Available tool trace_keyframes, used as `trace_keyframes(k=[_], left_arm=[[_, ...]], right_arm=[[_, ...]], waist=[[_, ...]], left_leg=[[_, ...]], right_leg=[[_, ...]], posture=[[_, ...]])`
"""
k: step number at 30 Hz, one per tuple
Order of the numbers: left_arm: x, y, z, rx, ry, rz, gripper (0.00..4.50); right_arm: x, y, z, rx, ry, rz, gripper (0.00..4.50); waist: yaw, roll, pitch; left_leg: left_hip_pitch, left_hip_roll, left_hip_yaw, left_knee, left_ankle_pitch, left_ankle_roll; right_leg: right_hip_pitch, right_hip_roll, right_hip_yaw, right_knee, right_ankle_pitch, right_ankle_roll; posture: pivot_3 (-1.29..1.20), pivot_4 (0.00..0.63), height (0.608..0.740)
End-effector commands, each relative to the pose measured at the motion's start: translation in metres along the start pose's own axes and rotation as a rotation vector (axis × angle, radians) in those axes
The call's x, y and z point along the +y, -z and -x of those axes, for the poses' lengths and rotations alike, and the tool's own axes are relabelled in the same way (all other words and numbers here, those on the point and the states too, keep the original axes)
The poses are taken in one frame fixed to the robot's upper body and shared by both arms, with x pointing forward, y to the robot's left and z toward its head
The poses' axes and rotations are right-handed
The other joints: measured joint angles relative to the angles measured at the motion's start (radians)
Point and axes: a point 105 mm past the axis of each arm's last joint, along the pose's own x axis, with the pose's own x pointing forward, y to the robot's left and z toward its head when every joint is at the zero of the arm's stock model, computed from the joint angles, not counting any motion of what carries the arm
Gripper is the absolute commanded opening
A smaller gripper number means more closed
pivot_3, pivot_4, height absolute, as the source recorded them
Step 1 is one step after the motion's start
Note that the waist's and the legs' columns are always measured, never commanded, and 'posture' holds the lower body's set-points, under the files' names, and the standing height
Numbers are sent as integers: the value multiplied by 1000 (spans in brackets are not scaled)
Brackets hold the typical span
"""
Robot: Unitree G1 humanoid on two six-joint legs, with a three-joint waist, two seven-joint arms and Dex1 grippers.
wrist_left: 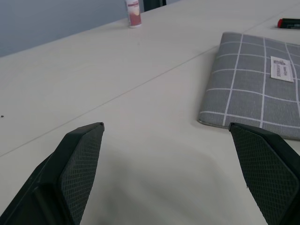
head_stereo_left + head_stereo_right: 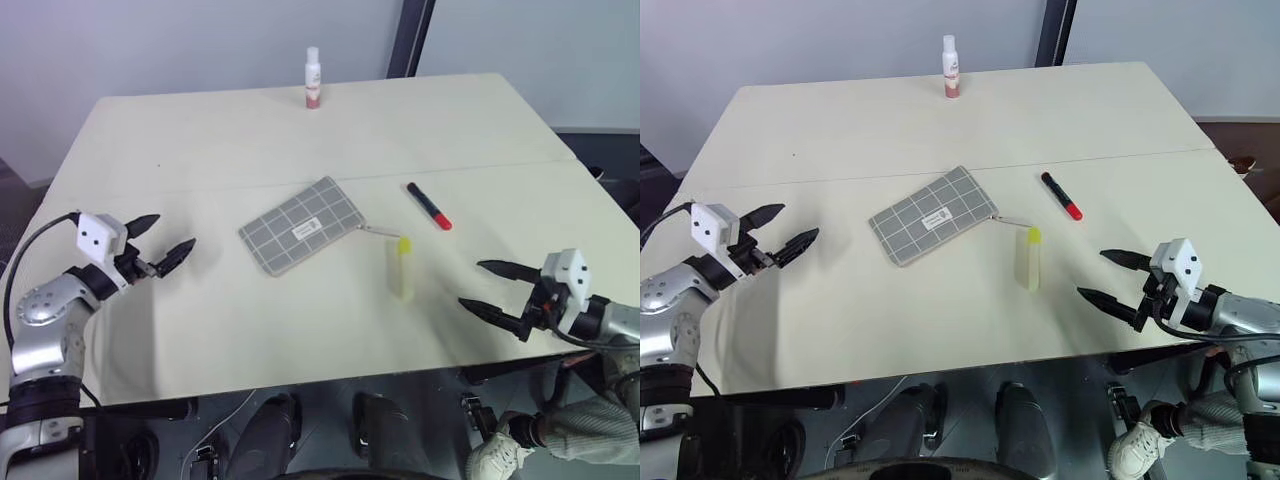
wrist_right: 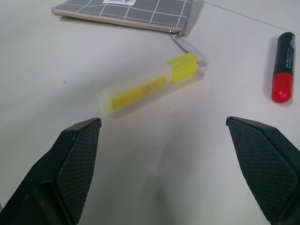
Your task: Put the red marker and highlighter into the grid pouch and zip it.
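The grid pouch [image 2: 303,225] lies flat in the middle of the table, grey with white lines and a small white label; its zipper pull [image 3: 187,46] sticks out toward the highlighter. The pale-yellow highlighter [image 2: 403,267] lies just right of the pouch, yellow cap pointing away from me. Farther right and back lies the red marker [image 2: 429,206], black barrel with a red cap. My left gripper [image 2: 160,245] hovers open left of the pouch, nothing between its fingers. Open as well, my right gripper [image 2: 493,288] hangs near the table's front right edge, right of the highlighter.
A small white bottle [image 2: 312,78] with a red label stands at the far edge of the cream table [image 2: 200,140]. A seam runs across the tabletop behind the pouch. A person's shoe [image 2: 497,455] shows on the floor at the lower right.
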Motion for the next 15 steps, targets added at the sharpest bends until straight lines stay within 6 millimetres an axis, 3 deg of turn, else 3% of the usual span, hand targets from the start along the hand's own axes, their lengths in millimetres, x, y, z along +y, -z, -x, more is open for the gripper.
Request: trace_keyframes(k=[1, 15], left_arm=[[0, -13, 0, -32, 11, -51, 4500], [-4, -18, 7, -78, 40, -68, 4500]], right_arm=[[-4, -8, 6, -13, 20, 48, 4440], [-6, -6, 5, -6, 34, 49, 4440]], waist=[[0, 0, 0], [0, 0, 0]], left_leg=[[0, 0, 0, 0, 0, 0], [0, 0, 0, 0, 0, 0]], right_leg=[[0, 0, 0, 0, 0, 0], [0, 0, 0, 0, 0, 0]], posture=[[0, 150, 740], [0, 150, 740]])
